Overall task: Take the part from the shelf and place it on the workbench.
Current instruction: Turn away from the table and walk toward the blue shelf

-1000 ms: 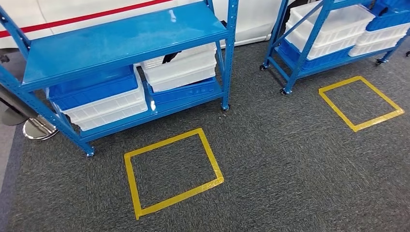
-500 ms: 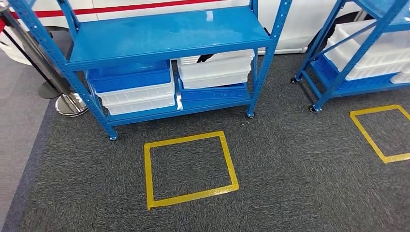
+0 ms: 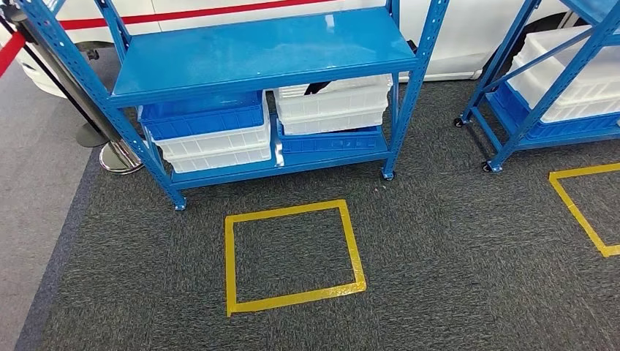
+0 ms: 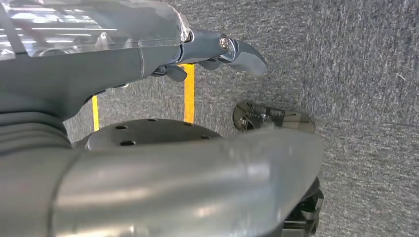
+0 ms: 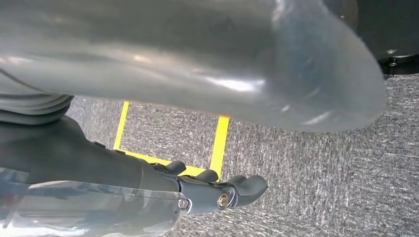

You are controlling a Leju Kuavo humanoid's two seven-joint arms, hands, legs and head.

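Camera has swung to centre the blue shelf (image 3: pixel 263 51) and taped floor square (image 3: pixel 292 256): still approaching, left hand (image 4: pixel 217 52) and right hand (image 5: pixel 217 192) hang empty, fingers loosely apart.

Two shelves (image 3: pixel 263 51) — two taped squares (image 3: pixel 292 252)

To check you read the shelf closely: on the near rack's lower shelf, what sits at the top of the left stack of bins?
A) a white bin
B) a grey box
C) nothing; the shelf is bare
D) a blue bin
D: in the head view a blue bin sits on top of white bins at the left of the lower shelf.
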